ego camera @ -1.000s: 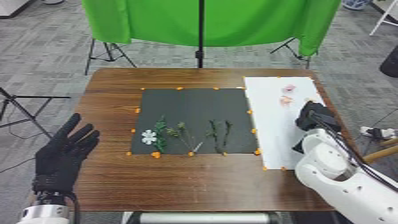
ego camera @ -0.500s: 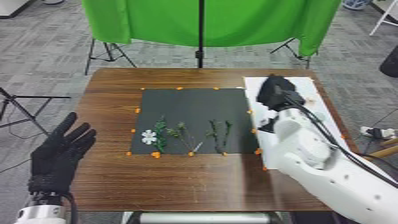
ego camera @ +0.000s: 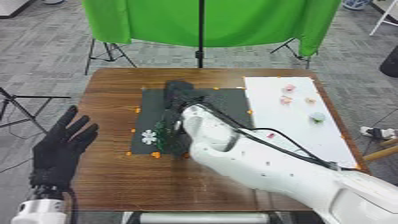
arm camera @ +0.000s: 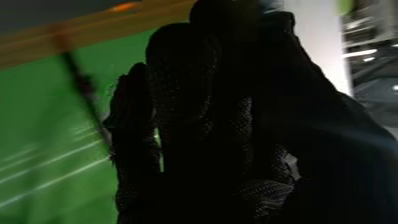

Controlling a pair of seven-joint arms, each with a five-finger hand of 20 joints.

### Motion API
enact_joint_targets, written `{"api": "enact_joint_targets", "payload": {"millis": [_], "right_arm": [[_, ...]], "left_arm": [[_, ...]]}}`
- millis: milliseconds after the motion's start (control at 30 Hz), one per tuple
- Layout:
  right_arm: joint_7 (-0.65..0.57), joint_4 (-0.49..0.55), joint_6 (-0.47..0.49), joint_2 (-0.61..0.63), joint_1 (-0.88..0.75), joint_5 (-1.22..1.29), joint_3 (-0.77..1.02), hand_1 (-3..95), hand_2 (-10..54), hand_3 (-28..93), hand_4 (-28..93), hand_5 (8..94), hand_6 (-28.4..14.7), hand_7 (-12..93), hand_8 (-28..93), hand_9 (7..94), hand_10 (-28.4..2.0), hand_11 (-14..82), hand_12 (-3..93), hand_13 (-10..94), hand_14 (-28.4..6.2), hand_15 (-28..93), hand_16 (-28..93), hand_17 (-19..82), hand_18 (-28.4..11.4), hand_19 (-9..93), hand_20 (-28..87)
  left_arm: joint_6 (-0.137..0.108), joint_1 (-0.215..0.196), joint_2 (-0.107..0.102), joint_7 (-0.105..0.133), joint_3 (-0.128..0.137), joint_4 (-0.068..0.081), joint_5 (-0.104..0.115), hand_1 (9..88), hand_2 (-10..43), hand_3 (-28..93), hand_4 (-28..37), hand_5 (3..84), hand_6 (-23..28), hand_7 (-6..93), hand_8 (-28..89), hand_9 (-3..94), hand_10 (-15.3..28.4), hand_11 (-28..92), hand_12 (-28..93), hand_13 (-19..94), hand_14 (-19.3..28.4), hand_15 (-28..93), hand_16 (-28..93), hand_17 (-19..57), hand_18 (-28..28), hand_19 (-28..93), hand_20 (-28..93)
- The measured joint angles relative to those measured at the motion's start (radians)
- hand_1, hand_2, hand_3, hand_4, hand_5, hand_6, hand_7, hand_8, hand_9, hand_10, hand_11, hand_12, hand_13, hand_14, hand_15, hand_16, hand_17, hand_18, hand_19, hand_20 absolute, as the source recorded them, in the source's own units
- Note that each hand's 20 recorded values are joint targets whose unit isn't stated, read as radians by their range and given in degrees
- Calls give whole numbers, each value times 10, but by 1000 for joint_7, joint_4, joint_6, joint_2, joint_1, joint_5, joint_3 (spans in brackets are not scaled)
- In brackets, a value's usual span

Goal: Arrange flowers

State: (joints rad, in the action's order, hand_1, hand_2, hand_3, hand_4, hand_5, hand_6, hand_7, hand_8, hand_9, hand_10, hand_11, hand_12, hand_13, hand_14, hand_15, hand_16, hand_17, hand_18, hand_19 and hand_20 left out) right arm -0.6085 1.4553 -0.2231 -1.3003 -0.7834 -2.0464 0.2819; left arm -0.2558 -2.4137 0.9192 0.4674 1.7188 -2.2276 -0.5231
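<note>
- Overlapping the far edge of the dark mat (ego camera: pixel 233 100), your right hand (ego camera: pixel 179 92); open or closed, you cannot tell.
- White flower (ego camera: pixel 148 136): left of that hand, nearer you.
- Your left hand (ego camera: pixel 60 152): spread wide, by the table's (ego camera: pixel 115 185) left edge.

right hand (ego camera: pixel 179 94) | white sheet (ego camera: pixel 268 97) to dark mat (ego camera: pixel 231 98) | pale flower (ego camera: pixel 317 117) uncovered

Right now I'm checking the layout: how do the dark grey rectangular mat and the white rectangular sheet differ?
The dark grey mat is broader and shorter; the white sheet is narrower and longer front to back. The mat bears a white flower shape and green foliage, the sheet small pink blooms. The right hand is over the mat, not the sheet. Both lie flat on the brown table.
</note>
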Motion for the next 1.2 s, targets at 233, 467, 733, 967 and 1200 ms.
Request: {"api": "enact_joint_targets", "payload": {"millis": [233,467,733,967,1200], "right_arm": [[-27,0,-2,-57,47,30,-57,590,-95,682,-283,849,29,157,18,929,-48,94,343,811,-7,492,352,346,-174,778,436],[-52,-29,69,-66,57,20,-66,575,-95,633,-283,813,29,138,11,910,-52,97,340,787,-14,519,332,328,-177,778,435],[-60,-54,138,-71,42,10,-41,625,-95,451,-283,719,37,151,-34,870,-56,116,325,748,-33,580,259,312,-178,780,432],[-72,-58,130,-70,53,22,-70,618,-95,429,-283,683,44,146,-110,832,-71,175,276,729,-38,595,220,303,-181,779,429],[-92,-54,131,-70,58,33,-77,571,-95,492,-283,650,46,148,-126,808,-87,232,236,720,-44,612,219,297,-188,779,436]], "left_arm": [[1,44,-27,-2,-3,8,1,242,55,809,-210,302,79,67,-94,235,131,202,31,201,164,300,-70,-78,247,540,34],[4,108,-49,-17,-35,32,3,243,48,817,-204,301,83,56,-84,207,125,223,5,183,138,272,-59,-76,232,514,66],[13,151,-53,-50,-38,43,2,244,47,819,-205,308,87,50,-82,204,131,224,0,174,137,280,-62,-76,228,503,84],[18,158,-54,-54,-41,47,5,246,48,817,-199,305,87,51,-80,200,126,231,-4,173,133,278,-62,-76,229,497,97],[18,150,-71,-36,-48,47,9,246,47,818,-198,307,88,54,-81,203,130,240,-4,174,140,289,-62,-77,231,498,105]]}}
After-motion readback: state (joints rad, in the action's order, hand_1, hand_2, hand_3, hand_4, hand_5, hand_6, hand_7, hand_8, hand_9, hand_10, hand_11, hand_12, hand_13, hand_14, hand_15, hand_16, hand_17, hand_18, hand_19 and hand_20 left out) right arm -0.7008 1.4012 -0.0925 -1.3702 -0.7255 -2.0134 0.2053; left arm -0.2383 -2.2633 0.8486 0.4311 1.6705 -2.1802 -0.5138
